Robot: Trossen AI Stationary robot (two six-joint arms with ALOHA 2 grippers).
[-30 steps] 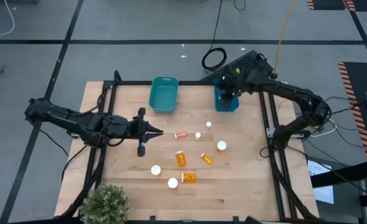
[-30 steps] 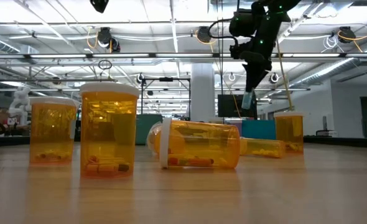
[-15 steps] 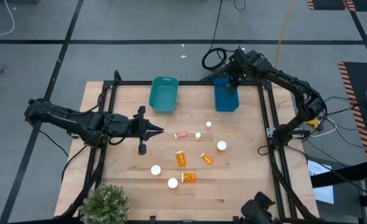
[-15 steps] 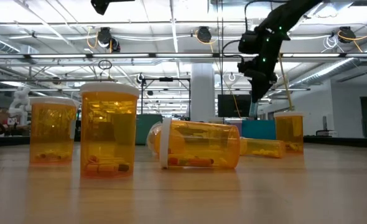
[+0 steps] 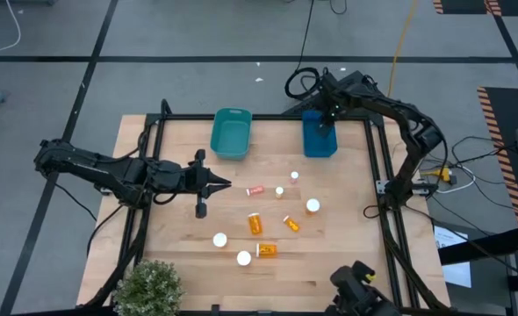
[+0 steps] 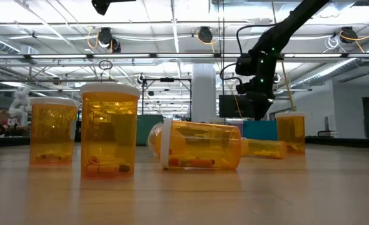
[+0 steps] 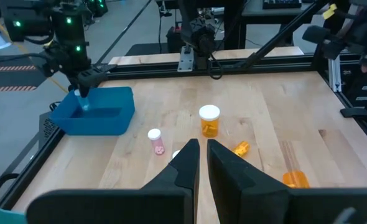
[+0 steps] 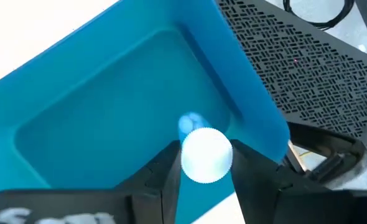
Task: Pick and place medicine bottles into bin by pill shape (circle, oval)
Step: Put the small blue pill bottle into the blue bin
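Note:
My right gripper (image 5: 324, 120) hangs over the blue bin (image 5: 320, 142) at the table's far right, shut on a small white-capped medicine bottle (image 8: 206, 154). The bottle's lower end (image 7: 84, 104) dips below the bin's rim. Several orange medicine bottles stand or lie on the wood in the table's middle, among them an upright one (image 5: 312, 206) and one on its side (image 5: 266, 250). My left gripper (image 5: 226, 185) hovers shut at the left of these bottles, touching nothing. My right gripper pinches the bottle between its two fingers at the cap end (image 8: 206, 155). The fingers (image 8: 165, 174) come from above, pointing down into the bin. The bottle is upright, cap up, its body (image 8: 188, 123) below the fingertips, clear of the bin's floor.
A teal bin (image 5: 231, 133) stands at the far edge, left of the blue one. Black frame rails (image 5: 377, 175) run along the table's sides. A potted plant (image 5: 149, 285) sits at the near left corner. In the low view, tall bottles (image 6: 109, 134) stand near the camera.
My right gripper has gone down toward the blue bin with the bottle still in its hold, while its arm has swung back toward the far edge. The left arm has kept still.

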